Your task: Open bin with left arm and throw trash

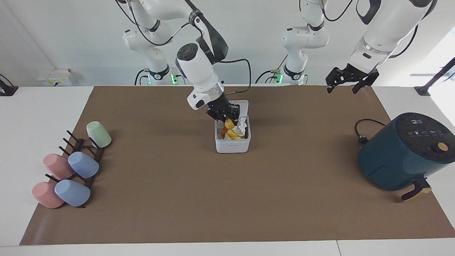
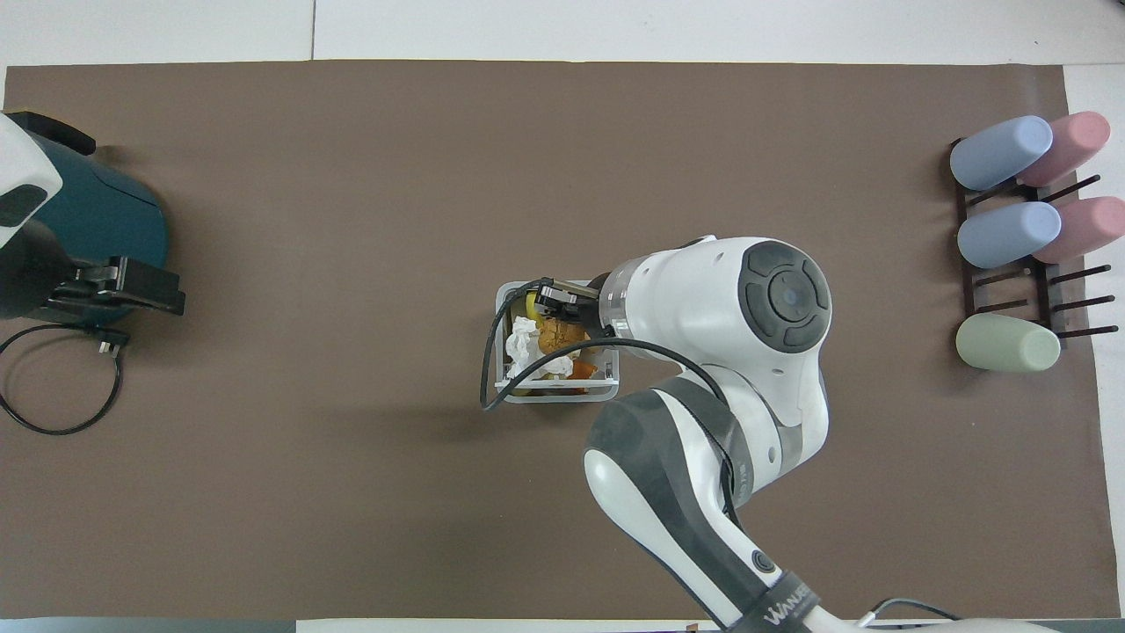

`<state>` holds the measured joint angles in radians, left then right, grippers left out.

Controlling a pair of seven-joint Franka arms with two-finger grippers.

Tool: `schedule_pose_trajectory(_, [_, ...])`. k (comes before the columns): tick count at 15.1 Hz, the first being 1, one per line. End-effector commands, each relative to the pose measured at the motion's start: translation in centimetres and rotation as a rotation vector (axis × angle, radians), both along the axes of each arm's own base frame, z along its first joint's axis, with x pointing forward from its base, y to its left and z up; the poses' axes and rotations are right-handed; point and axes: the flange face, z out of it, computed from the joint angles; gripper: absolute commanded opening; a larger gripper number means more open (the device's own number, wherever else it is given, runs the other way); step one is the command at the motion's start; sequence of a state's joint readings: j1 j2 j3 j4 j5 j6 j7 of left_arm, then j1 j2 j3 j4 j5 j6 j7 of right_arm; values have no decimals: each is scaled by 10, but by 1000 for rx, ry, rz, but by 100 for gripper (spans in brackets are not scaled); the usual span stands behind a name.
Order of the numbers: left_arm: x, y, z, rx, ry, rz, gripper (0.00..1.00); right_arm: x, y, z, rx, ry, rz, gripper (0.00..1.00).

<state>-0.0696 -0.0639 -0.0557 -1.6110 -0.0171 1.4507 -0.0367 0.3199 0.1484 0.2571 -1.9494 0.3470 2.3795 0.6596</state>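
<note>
The white bin [image 1: 233,145] stands mid-mat with its lid [image 1: 241,105] tipped up open. In it lie a crumpled white tissue [image 1: 242,124] and several yellow and orange food scraps. My right gripper [image 1: 224,115] hangs over the bin's mouth, shut on the golden-brown crumbed piece [image 1: 229,123], which sits just above the other trash. In the overhead view the right gripper [image 2: 557,305] and crumbed piece [image 2: 555,335] lie inside the bin's rim [image 2: 503,347], beside the tissue [image 2: 525,339]. My left gripper [image 1: 350,81] is open and empty, raised near the air fryer; it also shows in the overhead view [image 2: 132,290].
A dark-teal air fryer [image 1: 405,153] with a black cord [image 1: 362,132] stands at the left arm's end. A rack of pastel cups [image 1: 71,167] lies at the right arm's end. The overhead view shows the air fryer [image 2: 97,220] and cups [image 2: 1011,237] too.
</note>
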Motion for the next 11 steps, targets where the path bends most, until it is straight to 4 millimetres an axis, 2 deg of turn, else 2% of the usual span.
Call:
schedule_pose_trajectory(1, [-2, 17, 6, 25, 16, 19, 100, -4, 0, 0, 20, -3, -21, 74])
schedule_pose_trajectory(2, [0, 19, -1, 26, 17, 25, 100, -6, 2, 0, 20, -4, -17, 100])
schedule_pose_trajectory(8, [13, 3, -6, -20, -28, 23, 100, -7, 5, 2, 17, -4, -3, 100])
schedule_pose_trajectory(10, [13, 0, -7, -35, -40, 29, 100, 0, -6, 1, -1, -15, 11, 100])
schedule_pose_trajectory(11, [12, -6, -6, -34, -43, 18, 100, 6, -18, 1, -9, -25, 20, 100])
